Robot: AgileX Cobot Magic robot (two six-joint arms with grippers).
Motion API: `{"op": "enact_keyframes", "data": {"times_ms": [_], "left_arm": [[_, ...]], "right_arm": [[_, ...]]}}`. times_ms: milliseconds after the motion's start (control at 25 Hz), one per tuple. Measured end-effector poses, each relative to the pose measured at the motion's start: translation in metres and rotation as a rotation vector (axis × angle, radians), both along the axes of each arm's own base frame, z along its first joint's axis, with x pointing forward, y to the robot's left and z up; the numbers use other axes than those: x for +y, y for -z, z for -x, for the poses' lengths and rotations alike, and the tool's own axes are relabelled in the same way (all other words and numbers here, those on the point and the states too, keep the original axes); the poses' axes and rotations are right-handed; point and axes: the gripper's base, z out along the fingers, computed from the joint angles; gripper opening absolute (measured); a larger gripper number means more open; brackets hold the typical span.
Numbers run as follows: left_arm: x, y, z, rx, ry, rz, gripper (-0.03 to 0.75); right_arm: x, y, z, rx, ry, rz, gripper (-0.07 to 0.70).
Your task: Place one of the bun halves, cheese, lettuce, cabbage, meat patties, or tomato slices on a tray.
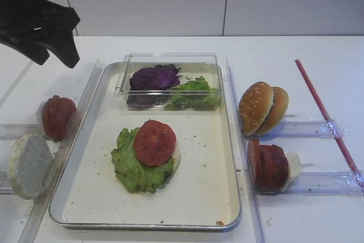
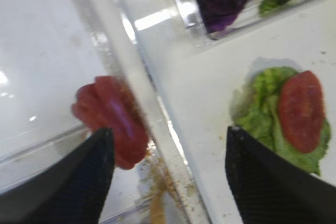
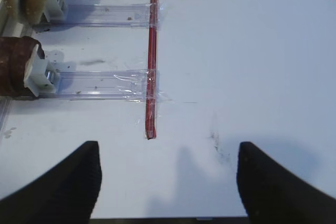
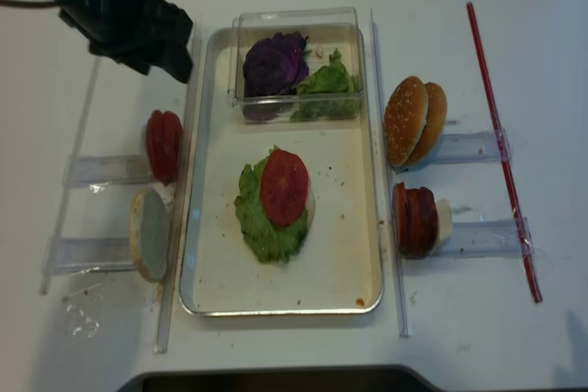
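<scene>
tomato slice on lettuce in tray, both jaws open and empty

near edge of the tray [image 1: 230, 197] is bare cream floor with crumbs. mid-tray sits a lettuce [image 1: 135, 166] leaf, with one of the tomato slices [image 1: 154, 142] lying flat on top of it (a pale edge peeks out at the leaf's right side, can't tell what it is). left of the tray on the white surface [image 1: 318, 220]: a pale round disc [image 1: 28, 165] leaning upright, then further back more tomato slices standing on edge in a clear holder. right of the tray: the meat patties [image 1: 267, 165] stacked on edge, behind them the bun halves [image 1: 262, 108], sesame one in front. a red strip [image 1: 324, 115] runs along the far right. at the tray's far end a clear plastic box [image 1: 170, 81] holds the cabbage [image 1: 153, 77] and more green leaves. left gripper [image 2: 165, 169] hangs up high at back left, jaws part open, nothing between them. right gripper [image 3: 168, 182] over bare surface, jaws wide apart, holding nothing.
</scene>
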Motion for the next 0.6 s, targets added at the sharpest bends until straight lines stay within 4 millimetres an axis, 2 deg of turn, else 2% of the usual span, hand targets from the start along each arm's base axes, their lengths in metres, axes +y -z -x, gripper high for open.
{"op": "enact_keyframes", "data": {"times_ms": [240, 440, 600], "left_arm": [[0.016, 0.002, -0.002, -0.005, -0.103, -0.148, 0.421], [0.017, 0.0, -0.001, -0.006, -0.132, -0.152, 0.421], [0.018, -0.011, 0.006, -0.039, -0.136, -0.145, 0.421]], "right_arm": [[0.0, 0.0, 0.0, 0.0, 0.0, 0.0, 0.549], [0.0, 0.0, 0.0, 0.0, 0.0, 0.0, 0.549], [0.0, 0.0, 0.0, 0.0, 0.0, 0.0, 0.549]]}}
